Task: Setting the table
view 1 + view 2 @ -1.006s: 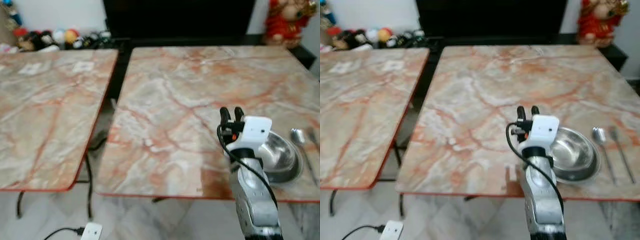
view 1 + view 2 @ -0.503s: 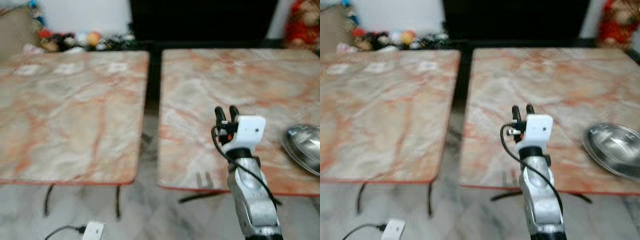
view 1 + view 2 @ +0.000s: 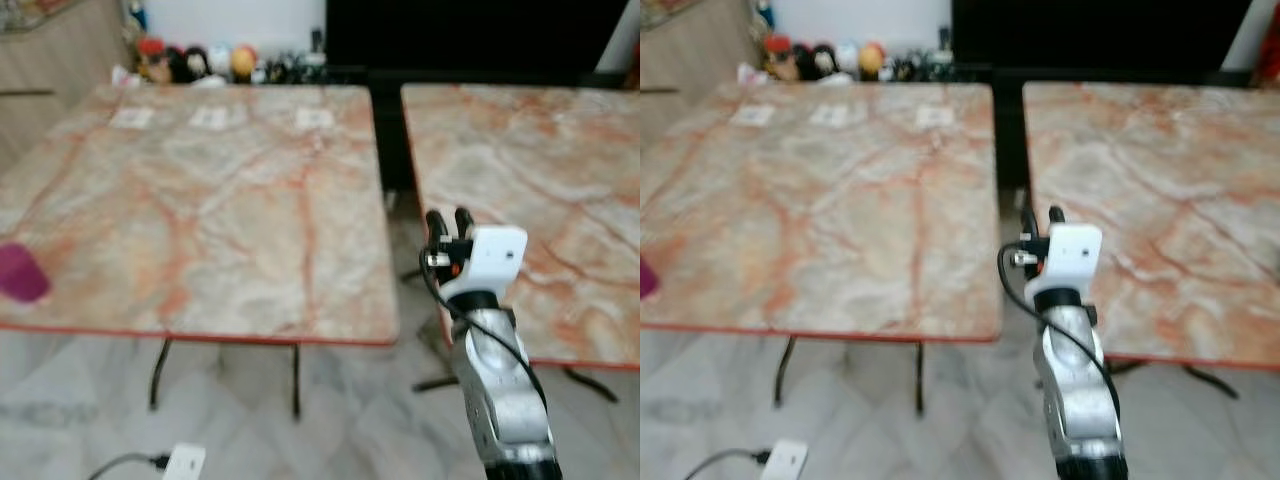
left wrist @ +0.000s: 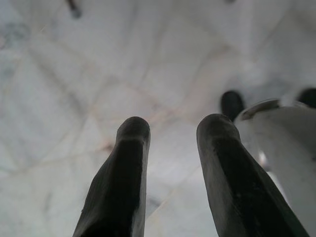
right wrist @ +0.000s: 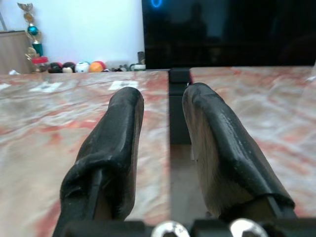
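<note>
The right gripper (image 3: 450, 217) is held over the gap between two marble tables (image 3: 210, 210), fingers slightly parted and empty. The left gripper (image 4: 170, 129) is pointed at the floor (image 4: 74, 74), likewise parted, empty.

Right gripper (image 3: 450, 217) hangs raised over the gap between two marble tables, left table (image 3: 200, 200) and right table (image 3: 540, 170). A purple object (image 3: 20, 272) sits at the left table's near edge.

the right arm is raised forward, its right hand (image 3: 450, 220) empty, fingers slightly parted; the left hand (image 4: 170, 133) hangs, fingers parted.
</note>
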### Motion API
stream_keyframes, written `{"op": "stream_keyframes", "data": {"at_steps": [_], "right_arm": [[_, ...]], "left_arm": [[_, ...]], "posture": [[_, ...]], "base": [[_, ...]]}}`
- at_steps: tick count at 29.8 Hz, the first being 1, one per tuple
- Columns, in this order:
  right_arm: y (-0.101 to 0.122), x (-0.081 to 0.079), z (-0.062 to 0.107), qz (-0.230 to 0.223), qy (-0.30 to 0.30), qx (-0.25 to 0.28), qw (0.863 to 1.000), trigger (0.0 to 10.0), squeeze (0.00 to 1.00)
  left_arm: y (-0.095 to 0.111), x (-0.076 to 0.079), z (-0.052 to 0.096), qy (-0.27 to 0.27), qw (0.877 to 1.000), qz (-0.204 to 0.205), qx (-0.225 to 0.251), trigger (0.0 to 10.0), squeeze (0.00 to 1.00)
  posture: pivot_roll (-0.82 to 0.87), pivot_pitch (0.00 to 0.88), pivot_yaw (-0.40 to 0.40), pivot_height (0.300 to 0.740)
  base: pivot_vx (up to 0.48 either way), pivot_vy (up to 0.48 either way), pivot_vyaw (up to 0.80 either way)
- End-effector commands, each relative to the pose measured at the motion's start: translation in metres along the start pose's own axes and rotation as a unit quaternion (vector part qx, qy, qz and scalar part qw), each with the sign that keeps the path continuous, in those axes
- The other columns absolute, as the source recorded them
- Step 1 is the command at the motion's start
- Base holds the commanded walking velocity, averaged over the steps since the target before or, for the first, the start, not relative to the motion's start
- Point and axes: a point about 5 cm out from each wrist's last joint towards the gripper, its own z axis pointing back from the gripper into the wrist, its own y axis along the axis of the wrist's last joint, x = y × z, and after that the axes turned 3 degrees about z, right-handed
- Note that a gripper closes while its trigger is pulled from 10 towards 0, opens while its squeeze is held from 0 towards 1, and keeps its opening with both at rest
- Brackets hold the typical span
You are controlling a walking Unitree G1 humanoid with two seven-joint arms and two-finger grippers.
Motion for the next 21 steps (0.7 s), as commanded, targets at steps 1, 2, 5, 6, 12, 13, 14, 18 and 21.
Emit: {"op": "stream_keyframes", "data": {"at_steps": [1, 2, 5, 6, 12, 13, 14, 18, 21], "right_arm": [[-0.0045, 0.0051, 0.0013, 0.002, -0.009, -0.01, 1.0, 10.0, 0.0], [-0.0041, 0.004, 0.0007, 0.0, -0.008, -0.009, 1.0, 10.0, 0.0], [-0.0038, 0.0036, 0.0001, -0.001, -0.008, -0.009, 1.0, 10.0, 0.0], [-0.0038, 0.0036, 0.0001, -0.001, -0.008, -0.009, 1.0, 10.0, 0.0], [-0.0041, 0.0028, -0.0016, -0.002, -0.007, -0.01, 1.0, 10.0, 0.0], [-0.0042, 0.0028, -0.0018, -0.002, -0.007, -0.011, 1.0, 10.0, 0.0], [-0.0041, 0.0029, -0.002, -0.002, -0.007, -0.01, 1.0, 10.0, 0.0], [-0.004, 0.0033, -0.0028, -0.002, -0.008, -0.01, 1.0, 10.0, 0.0], [-0.0031, 0.0029, -0.0044, -0.003, -0.006, -0.008, 1.0, 10.0, 0.0]], "left_arm": [[-0.005, 0.0031, 0.0006, -0.001, 1.0, 0.003, -0.008, 10.0, 0.0], [-0.0049, 0.0031, 0.0006, -0.001, 1.0, 0.004, -0.008, 10.0, 0.0], [-0.0049, 0.0032, 0.0005, -0.001, 1.0, 0.004, -0.008, 10.0, 0.0], [-0.0049, 0.0032, 0.0005, -0.001, 1.0, 0.004, -0.008, 10.0, 0.0], [-0.0047, 0.0031, 0.0005, 0.0, 1.0, 0.006, -0.008, 10.0, 0.0], [-0.0047, 0.0031, 0.0005, 0.0, 1.0, 0.006, -0.008, 10.0, 0.0], [-0.0047, 0.0032, 0.0005, 0.0, 1.0, 0.006, -0.008, 10.0, 0.0], [-0.0046, 0.0034, 0.0005, 0.0, 1.0, 0.007, -0.007, 10.0, 0.0], [-0.0042, 0.004, 0.0003, 0.0, 1.0, 0.009, -0.007, 10.0, 0.0]], "posture": [[-0.1, 0.099, 0.037, 0.74], [-0.1, 0.1, 0.038, 0.74], [-0.1, 0.098, 0.037, 0.74], [-0.1, 0.098, 0.037, 0.74], [-0.1, 0.099, 0.036, 0.74], [-0.1, 0.099, 0.036, 0.74], [-0.1, 0.101, 0.036, 0.74], [-0.1, 0.102, 0.034, 0.74], [-0.09, 0.101, 0.03, 0.74]], "base": [[0.0, 0.48, 0.0], [0.0, 0.48, 0.0], [0.0, 0.48, 0.0], [0.0, 0.48, 0.0], [0.0, 0.48, 0.0], [0.0, 0.48, 0.0], [0.0, 0.48, 0.0], [0.0, 0.48, 0.0], [0.0, 0.48, 0.0]]}}
